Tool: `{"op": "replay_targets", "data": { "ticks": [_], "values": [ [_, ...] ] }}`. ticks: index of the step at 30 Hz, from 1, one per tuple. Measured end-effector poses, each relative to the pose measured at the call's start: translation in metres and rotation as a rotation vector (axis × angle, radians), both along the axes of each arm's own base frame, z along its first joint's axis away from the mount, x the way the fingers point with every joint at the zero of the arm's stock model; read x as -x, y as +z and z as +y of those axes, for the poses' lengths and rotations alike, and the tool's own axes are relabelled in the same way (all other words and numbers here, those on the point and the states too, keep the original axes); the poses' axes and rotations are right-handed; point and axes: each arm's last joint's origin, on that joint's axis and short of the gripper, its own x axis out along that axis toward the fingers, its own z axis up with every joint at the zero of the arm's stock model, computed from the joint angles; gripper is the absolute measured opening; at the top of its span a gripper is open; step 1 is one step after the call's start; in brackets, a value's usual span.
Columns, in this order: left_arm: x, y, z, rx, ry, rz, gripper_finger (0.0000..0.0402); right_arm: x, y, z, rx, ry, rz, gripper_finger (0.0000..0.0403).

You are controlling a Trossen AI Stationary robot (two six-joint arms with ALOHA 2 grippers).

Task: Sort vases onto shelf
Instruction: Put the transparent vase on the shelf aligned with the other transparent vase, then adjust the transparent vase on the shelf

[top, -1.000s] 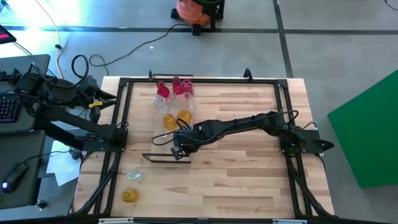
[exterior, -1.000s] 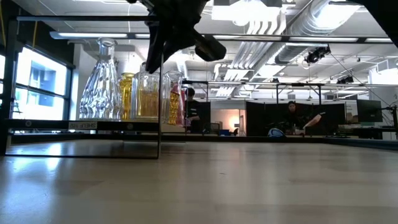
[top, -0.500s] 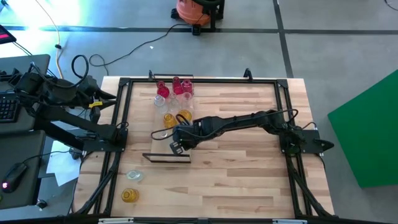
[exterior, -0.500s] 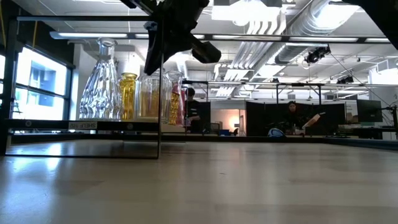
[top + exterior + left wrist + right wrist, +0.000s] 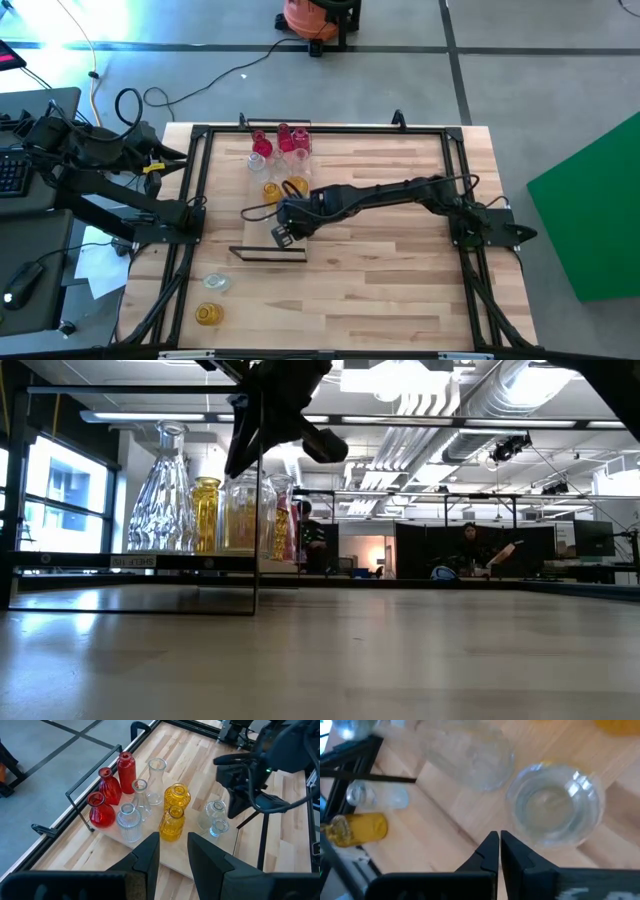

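The shelf point(image 5: 255, 238) is a light-wood board with a dark strip at its near end. On it stand three red vases point(image 5: 111, 790), several clear vases point(image 5: 129, 820) and two amber vases point(image 5: 174, 810), all on their bases. My right gripper point(image 5: 282, 233) hangs shut above the shelf's near part, right beside two clear vases point(image 5: 552, 810) point(image 5: 215, 815), touching neither. My left gripper point(image 5: 172, 851) is open and waits off the table's left edge. One clear vase point(image 5: 215, 284) and one amber vase point(image 5: 207, 314) stand on the table at its near left.
A black frame point(image 5: 200, 200) runs around the tabletop. The two vases off the shelf also show in the right wrist view, the clear one point(image 5: 375, 795) and the amber one point(image 5: 355, 830). Bare wood point(image 5: 390, 270) stretches across the table's middle and right. People sit in the room beyond.
My right gripper has drifted a little toward the table's far-left, closer to the standing vases on the shelf. The vases have kept their places.
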Motion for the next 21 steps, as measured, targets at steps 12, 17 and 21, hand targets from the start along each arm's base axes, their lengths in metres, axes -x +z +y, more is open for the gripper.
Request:
{"op": "replay_targets", "data": {
  "ticks": [12,17,21],
  "values": [
    [0.0,0.0,0.0,-0.002,0.001,0.0,0.009,0.014,-0.005,0.019,-0.003,0.014,0.134,0.0],
    [0.0,0.0,0.0,-0.002,0.001,-0.001,0.009,0.014,-0.006,0.013,0.015,0.021,0.135,0.0],
    [0.0,0.0,0.0,0.0,0.002,-0.001,0.009,0.012,-0.005,0.005,0.034,0.007,0.127,0.0]
  ]
}}
